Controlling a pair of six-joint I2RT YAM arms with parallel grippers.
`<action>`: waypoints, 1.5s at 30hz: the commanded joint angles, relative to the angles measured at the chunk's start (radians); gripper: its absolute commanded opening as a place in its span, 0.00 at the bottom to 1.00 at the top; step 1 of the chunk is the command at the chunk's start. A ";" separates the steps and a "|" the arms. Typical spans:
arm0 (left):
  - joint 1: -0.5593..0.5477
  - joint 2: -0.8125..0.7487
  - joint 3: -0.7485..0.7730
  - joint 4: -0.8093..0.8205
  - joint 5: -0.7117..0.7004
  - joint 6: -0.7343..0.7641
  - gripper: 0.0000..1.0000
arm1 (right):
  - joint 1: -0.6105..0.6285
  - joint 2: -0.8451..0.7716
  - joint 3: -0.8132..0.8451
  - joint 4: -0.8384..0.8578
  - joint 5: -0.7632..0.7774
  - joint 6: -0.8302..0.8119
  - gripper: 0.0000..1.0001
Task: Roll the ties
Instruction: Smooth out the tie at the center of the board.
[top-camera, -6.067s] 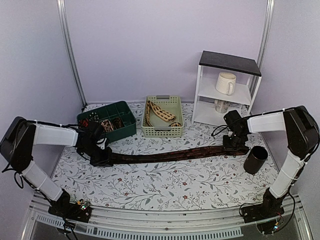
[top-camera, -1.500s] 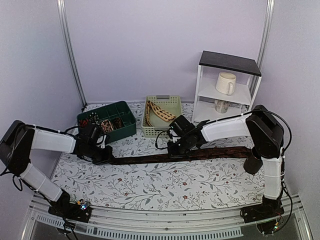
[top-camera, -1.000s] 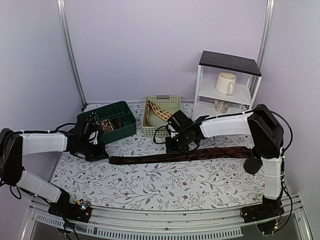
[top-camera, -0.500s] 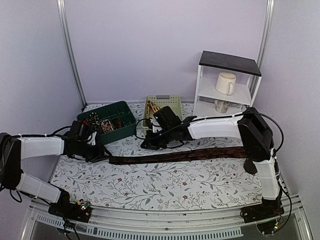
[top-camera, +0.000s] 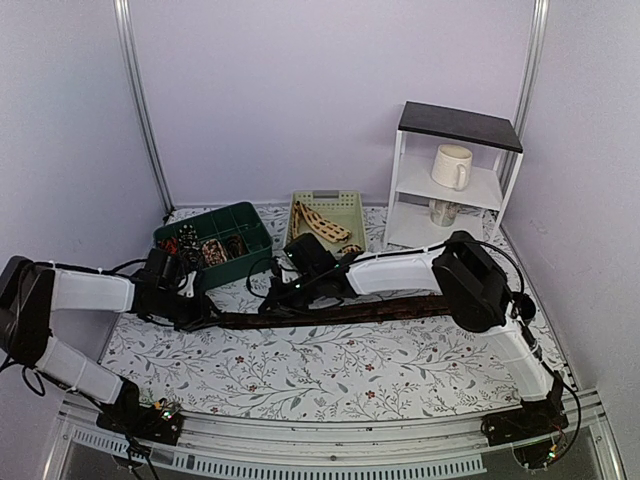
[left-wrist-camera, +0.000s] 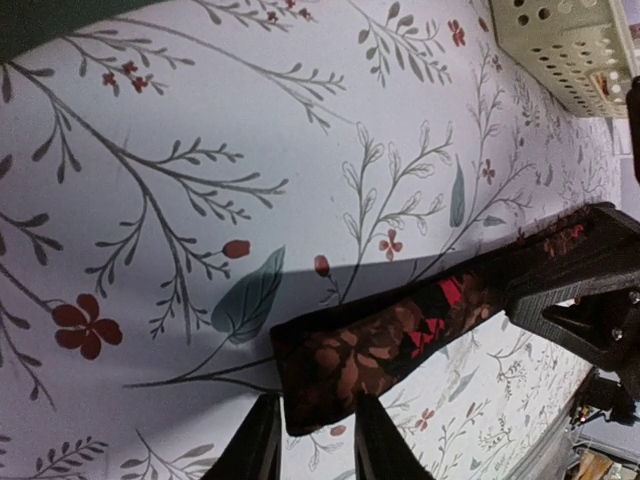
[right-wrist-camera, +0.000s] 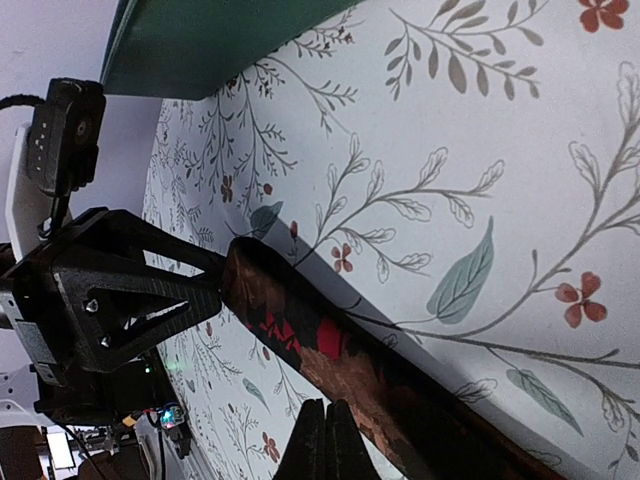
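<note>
The flower-printed table (top-camera: 330, 375) has the dark tie (top-camera: 390, 309) laid flat across its middle. The tie's long axis runs left to right and its squared end points left. That end lies between the parted fingers of the left gripper (left-wrist-camera: 318, 445). Close by, the right gripper (right-wrist-camera: 325, 440) has its fingers pressed together at the tie's edge.

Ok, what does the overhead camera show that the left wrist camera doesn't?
Only the overhead view shows the shelf unit with its mug and the dark tie at full length across the floral table cover. Only the left wrist view shows the dark tie's red and brown pattern up close, with the left gripper fingers apart at its blunt end. Both show the dark tie, the beige basket and the floral table cover.
</note>
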 joint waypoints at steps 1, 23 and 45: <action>0.011 0.035 0.000 0.038 0.015 0.007 0.25 | 0.006 0.074 0.061 0.003 -0.031 0.000 0.00; 0.011 0.046 0.044 -0.041 -0.014 0.046 0.00 | 0.006 0.067 -0.044 -0.122 0.069 -0.130 0.00; -0.001 -0.089 -0.044 -0.125 -0.043 -0.100 0.06 | 0.044 -0.067 -0.104 -0.187 0.145 -0.154 0.00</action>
